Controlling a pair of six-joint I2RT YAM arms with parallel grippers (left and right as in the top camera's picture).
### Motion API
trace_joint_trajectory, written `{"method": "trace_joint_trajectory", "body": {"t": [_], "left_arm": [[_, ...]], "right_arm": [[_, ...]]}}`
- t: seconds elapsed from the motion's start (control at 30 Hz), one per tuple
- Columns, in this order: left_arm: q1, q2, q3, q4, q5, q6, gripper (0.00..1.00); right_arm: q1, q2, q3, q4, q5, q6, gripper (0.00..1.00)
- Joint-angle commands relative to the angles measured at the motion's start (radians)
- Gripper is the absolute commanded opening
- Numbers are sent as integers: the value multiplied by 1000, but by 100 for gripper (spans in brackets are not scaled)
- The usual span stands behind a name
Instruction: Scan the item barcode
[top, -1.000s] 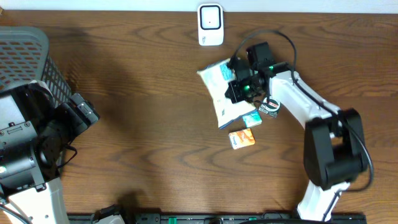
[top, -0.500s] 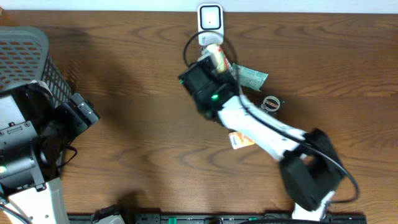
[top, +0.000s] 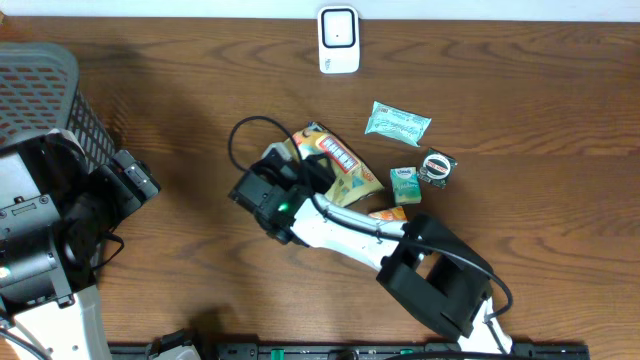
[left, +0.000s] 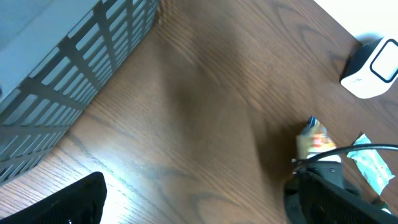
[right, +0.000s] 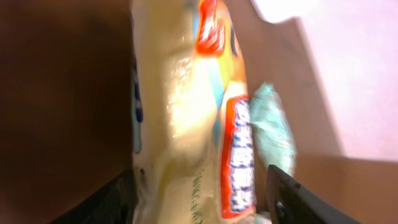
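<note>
The item is a cream and orange snack bag (top: 342, 166) lying on the table just right of my right gripper (top: 292, 182). In the right wrist view the bag (right: 180, 124) fills the space between the spread fingers of the right gripper (right: 199, 205); the jaws stand open, with a gap showing beside the right fingertip (right: 298, 202). The white barcode scanner (top: 339, 40) stands at the table's far edge, well away from the bag. My left gripper (top: 135, 180) rests open at the left by the basket, holding nothing (left: 199, 214).
A grey basket (top: 40, 90) stands at the far left. Right of the bag lie a green packet (top: 398, 122), a small round item (top: 436, 166), a little green box (top: 404, 185) and an orange packet (top: 390, 213).
The right arm has swung the bag from in front of the scanner down and left to the table's middle, and its jaws have opened. The left arm has not moved.
</note>
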Motion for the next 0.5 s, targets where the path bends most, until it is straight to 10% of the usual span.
{"method": "trace_joint_trajectory", "body": {"t": [0.0, 0.47], "left_arm": [[5, 0, 16, -2, 9, -2, 98], [5, 0, 16, -2, 9, -2, 98]], "right_arm": [[-21, -80, 73, -28, -187, 67, 61], [-468, -181, 125, -161, -1034, 19, 84]]}}
